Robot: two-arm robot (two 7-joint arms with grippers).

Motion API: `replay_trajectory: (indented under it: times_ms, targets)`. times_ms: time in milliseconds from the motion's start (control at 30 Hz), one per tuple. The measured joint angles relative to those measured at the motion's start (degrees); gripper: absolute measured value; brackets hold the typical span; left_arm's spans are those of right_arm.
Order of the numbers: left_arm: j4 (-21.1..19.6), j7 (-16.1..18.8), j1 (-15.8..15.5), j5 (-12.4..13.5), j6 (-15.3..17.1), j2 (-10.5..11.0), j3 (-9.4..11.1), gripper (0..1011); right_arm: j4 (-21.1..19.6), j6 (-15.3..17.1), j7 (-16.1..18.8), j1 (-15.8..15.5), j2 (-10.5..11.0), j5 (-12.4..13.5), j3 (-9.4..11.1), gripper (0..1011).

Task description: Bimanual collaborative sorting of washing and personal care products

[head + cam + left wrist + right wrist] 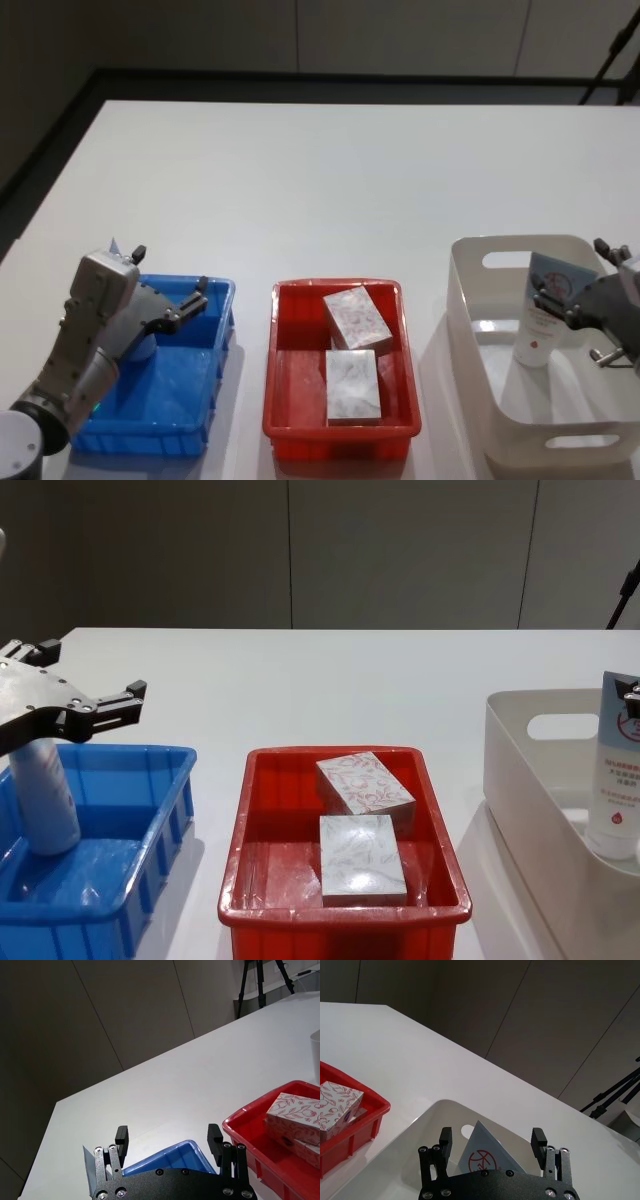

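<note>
Chest view: two tubes [45, 800], two boxes [362, 783]

Glossy moulded plastic: blue bin [226, 325], red bin [272, 372], white basket [462, 305]; smooth pale-blue plastic tube [535, 340]; printed cardboard boxes [355, 318] with slight sheen; matt white table [330, 190]

tube [620, 780], red circled logo (lettering illegible)
</note>
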Motion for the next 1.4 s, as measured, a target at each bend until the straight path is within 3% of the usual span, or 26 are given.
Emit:
replay_trajectory:
  times_ms: [1400]
  targets:
    - [0.00, 0.00, 0.00, 0.00, -0.03, 0.00, 0.00, 1001, 0.00, -0.01, 0.00, 0.00, 0.00, 0.00, 0.00, 1001]
